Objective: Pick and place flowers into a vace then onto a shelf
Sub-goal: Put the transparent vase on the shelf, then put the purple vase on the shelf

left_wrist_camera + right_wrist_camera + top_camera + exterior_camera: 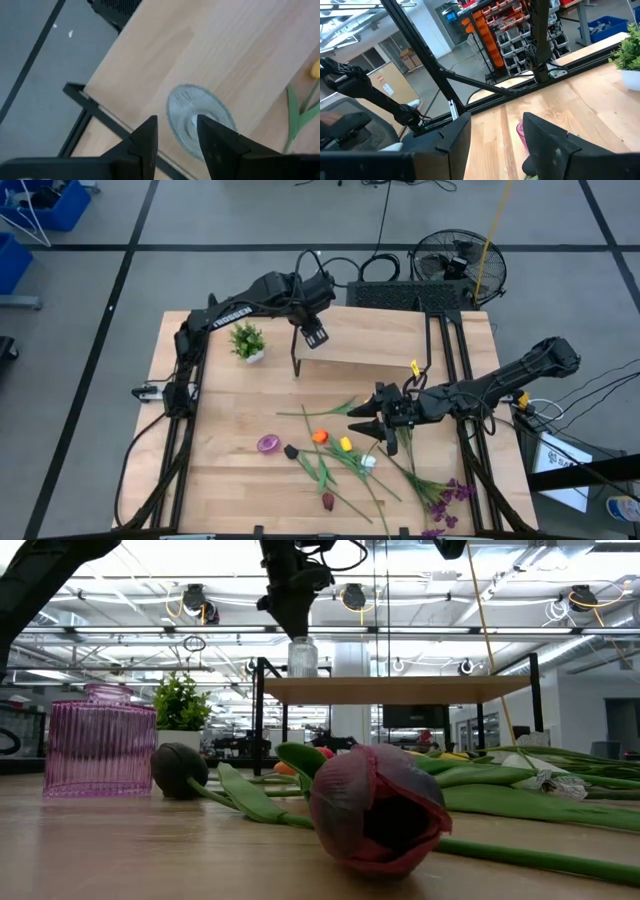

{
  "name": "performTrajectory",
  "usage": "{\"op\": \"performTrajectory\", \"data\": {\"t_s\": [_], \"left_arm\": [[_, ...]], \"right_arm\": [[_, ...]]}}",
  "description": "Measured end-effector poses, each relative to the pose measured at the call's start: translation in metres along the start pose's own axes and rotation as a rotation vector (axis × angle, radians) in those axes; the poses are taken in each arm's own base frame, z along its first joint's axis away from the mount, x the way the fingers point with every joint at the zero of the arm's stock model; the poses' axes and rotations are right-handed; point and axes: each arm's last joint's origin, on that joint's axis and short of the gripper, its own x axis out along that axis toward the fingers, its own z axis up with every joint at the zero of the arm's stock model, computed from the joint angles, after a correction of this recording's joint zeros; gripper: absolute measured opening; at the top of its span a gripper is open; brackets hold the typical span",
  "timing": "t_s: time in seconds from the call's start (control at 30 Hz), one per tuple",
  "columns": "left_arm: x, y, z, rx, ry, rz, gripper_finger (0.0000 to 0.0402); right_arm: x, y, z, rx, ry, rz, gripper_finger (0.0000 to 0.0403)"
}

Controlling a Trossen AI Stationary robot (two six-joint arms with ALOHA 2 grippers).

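A clear glass vase (303, 655) (186, 107) stands upright on the light-wood shelf (370, 345) (400, 690), near its left end. My left gripper (312, 332) (175, 135) is open right above it, pointing down, with one finger to each side of the vase's mouth. Loose flowers (340, 455) lie flat on the tabletop nearer the front; a dark red head (375, 805) lies closest to the low camera. My right gripper (358, 423) (495, 135) hovers open over the flowers, just in front of the shelf. A pink ribbed vase (268, 444) (100, 745) stands on the table to their left. My left gripper stands open over the top of the clear glass vase (302, 640), coming from above. I cannot tell whether its fingers touch the glass.
A small potted plant (247, 340) (180, 705) sits on the table left of the shelf. A purple spray (450, 495) lies near the front right corner. A black rack and a fan (460, 265) stand beyond the far edge. Bare wood lies at the front left (215, 480).
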Motion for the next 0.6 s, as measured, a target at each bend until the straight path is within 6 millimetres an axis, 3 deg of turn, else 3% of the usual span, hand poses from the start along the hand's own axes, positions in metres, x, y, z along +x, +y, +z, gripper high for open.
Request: {"op": "performTrajectory", "data": {"t_s": [0.13,0.27,0.43,0.6], "left_arm": [[0.000,0.000,0.003,0.003,-0.037,0.022,0.0144],[-0.016,0.005,0.007,0.011,-0.135,0.054,0.0144],[-0.067,0.013,-0.005,-0.016,-0.263,0.008,0.0145],[-0.142,0.018,-0.037,-0.072,-0.417,-0.182,0.0145]], "right_arm": [[0.000,0.000,0.000,0.000,0.001,0.000,0.0171],[0.000,0.000,0.000,-0.001,0.001,-0.001,0.0171],[0.000,0.000,0.000,-0.012,-0.002,0.000,0.0171],[0.002,-0.003,0.003,-0.109,-0.024,-0.002,0.0171]]}}
